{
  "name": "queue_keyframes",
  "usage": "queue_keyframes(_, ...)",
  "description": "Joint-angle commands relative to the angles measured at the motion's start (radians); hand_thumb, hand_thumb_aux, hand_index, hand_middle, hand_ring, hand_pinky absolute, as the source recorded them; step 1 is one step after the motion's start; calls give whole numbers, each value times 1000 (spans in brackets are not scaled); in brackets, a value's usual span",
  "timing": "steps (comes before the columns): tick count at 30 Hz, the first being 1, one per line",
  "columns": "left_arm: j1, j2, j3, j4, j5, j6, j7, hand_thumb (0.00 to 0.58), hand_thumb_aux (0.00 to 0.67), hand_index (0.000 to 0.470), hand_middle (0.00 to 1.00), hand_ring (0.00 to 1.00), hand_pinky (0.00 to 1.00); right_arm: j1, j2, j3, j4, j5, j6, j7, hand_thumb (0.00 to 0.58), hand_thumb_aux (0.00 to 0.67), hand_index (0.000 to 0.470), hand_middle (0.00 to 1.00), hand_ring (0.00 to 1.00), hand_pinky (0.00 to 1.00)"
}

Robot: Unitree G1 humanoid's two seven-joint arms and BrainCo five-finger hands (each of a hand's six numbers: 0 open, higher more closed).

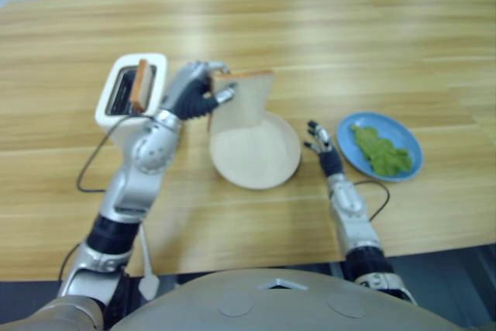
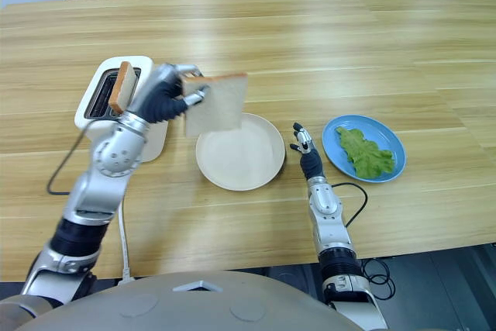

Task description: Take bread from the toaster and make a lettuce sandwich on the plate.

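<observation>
My left hand (image 1: 192, 91) is shut on a slice of bread (image 1: 240, 100), holding it upright and a little tilted above the left rim of the beige plate (image 1: 263, 162). A white toaster (image 1: 130, 97) stands at the left with a second slice (image 1: 139, 83) sticking up from one slot. Lettuce (image 1: 380, 149) lies on a blue plate (image 1: 403, 135) at the right. My right hand (image 1: 320, 142) hovers above the table between the two plates, fingers extended and holding nothing.
My left arm's black cable (image 1: 91, 162) loops over the table left of the arm. Another thin cable (image 1: 380, 195) curls by my right wrist. Bare wooden tabletop (image 1: 310, 36) stretches far behind the plates; chairs stand beyond the table.
</observation>
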Motion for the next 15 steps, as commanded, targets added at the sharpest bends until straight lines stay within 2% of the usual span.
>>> queue_keyframes(1,-51,-27,-56,233,0,-77,1,580,670,460,1000,1000,1000,23,3,8,41,-7,43,1,0,0,0,0,0,0)
queue_keyframes(8,-130,-90,-108,584,-11,-194,21,580,670,460,1000,1000,1000,26,-1,8,32,-6,50,0,0,0,0,0,0,0)
queue_keyframes(15,-174,-130,-133,744,-7,-264,30,580,670,460,1000,1000,1000,28,0,11,28,-7,56,2,0,0,0,0,0,0)
